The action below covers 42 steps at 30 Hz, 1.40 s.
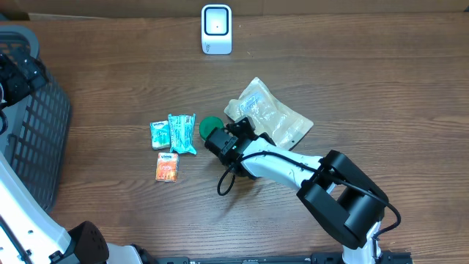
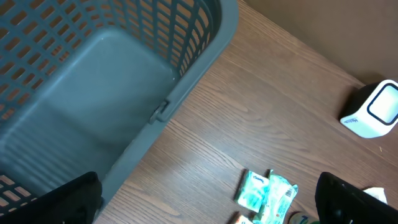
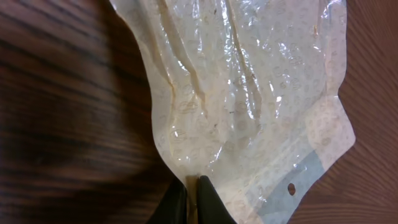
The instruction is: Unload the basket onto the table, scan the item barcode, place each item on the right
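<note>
Right gripper [image 3: 193,190]: I note it clamped on the edge of the clear crinkled plastic pouch [image 3: 249,93], which lies on the brown wooden table [image 3: 62,93]. Left gripper [image 2: 208,205] stands with its fingers wide apart.

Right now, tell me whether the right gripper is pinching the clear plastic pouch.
Yes, the right gripper has its fingertips pressed together on the edge of the clear plastic pouch.

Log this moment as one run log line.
phase: grasp | right end effector: shut on clear crinkled plastic pouch edge | left end effector: open, above grey plastic basket | scan: not yet done
</note>
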Available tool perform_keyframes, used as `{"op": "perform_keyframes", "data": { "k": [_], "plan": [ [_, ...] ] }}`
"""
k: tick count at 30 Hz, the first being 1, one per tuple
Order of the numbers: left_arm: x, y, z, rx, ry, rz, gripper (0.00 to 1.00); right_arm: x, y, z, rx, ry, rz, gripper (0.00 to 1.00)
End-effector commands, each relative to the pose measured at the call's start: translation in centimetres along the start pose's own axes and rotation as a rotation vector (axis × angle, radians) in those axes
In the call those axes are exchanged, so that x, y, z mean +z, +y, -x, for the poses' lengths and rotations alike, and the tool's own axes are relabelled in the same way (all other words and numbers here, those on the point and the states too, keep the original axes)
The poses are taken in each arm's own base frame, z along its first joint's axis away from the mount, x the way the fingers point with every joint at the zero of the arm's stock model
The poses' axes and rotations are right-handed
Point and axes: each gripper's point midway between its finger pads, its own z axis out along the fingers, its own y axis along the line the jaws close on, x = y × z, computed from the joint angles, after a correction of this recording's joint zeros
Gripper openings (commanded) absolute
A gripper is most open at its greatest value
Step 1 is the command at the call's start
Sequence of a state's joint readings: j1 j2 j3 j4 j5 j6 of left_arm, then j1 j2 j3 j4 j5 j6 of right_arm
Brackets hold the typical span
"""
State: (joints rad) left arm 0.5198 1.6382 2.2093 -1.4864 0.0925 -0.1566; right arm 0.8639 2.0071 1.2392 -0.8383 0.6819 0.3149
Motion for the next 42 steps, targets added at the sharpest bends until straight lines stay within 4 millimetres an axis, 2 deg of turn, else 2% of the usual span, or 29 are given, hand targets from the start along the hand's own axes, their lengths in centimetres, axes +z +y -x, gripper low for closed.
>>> {"op": "perform_keyframes", "data": {
  "k": [1, 5, 7, 10, 14, 17, 19, 21, 22, 24, 26, 28, 31, 42],
  "plan": [
    [-0.2, 0.2, 0.0, 0.009, -0.007, 0.009, 1.0, -0.1, -0.4, 0.3, 0.038, -0.006, -0.011, 0.04],
    [-0.2, 0.2, 0.0, 0.009, -0.007, 0.008, 1.0, -2.5, -1.7, 1.8, 0.109, -0.03, 0.035, 0.04],
    [-0.2, 0.2, 0.0, 0.009, -0.007, 0.009, 1.0, -4.8, -2.6, 2.8, 0.154, -0.04, 0.117, 0.04],
    [-0.2, 0.2, 0.0, 0.009, -0.007, 0.009, 1.0, -8.0, -3.5, 3.5, 0.208, -0.029, 0.285, 0.04],
    [-0.2, 0.2, 0.0, 0.009, -0.007, 0.009, 1.0, -11.5, -4.3, 3.2, 0.277, 0.003, 0.562, 0.04],
    [-0.2, 0.2, 0.0, 0.009, -0.007, 0.009, 1.0, -13.3, -5.5, 3.1, 0.35, 0.03, 0.749, 0.04],
    [-0.2, 0.2, 0.0, 0.009, -0.007, 0.009, 1.0, -13.3, -6.6, 3.0, 0.382, 0.048, 0.824, 0.04],
    [-0.2, 0.2, 0.0, 0.009, -0.007, 0.009, 1.0, -12.2, -8.1, 2.6, 0.394, 0.067, 0.819, 0.04],
    [-0.2, 0.2, 0.0, 0.009, -0.007, 0.009, 1.0, -11.6, -8.5, 2.4, 0.382, 0.069, 0.803, 0.07],
    [-0.2, 0.2, 0.0, 0.009, -0.007, 0.009, 0.99, -10.5, -9.2, 2.3, 0.372, 0.07, 0.76, 0.35],
    [-0.2, 0.2, 0.0, 0.009, -0.007, 0.009, 1.0, -10.0, -9.2, 2.6, 0.38, 0.069, 0.757, 0.49],
    [-0.2, 0.2, 0.0, 0.009, -0.007, 0.009, 1.0, -10.0, -8.9, 3.0, 0.384, 0.063, 0.775, 0.56],
    [-0.2, 0.2, 0.0, 0.009, -0.007, 0.009, 1.0, -10.0, -8.9, 3.3, 0.387, 0.05, 0.779, 0.6],
    [-0.2, 0.2, 0.0, 0.009, -0.007, 0.009, 1.0, -9.9, -9.1, 3.4, 0.391, 0.046, 0.778, 0.62]
  ]
}}
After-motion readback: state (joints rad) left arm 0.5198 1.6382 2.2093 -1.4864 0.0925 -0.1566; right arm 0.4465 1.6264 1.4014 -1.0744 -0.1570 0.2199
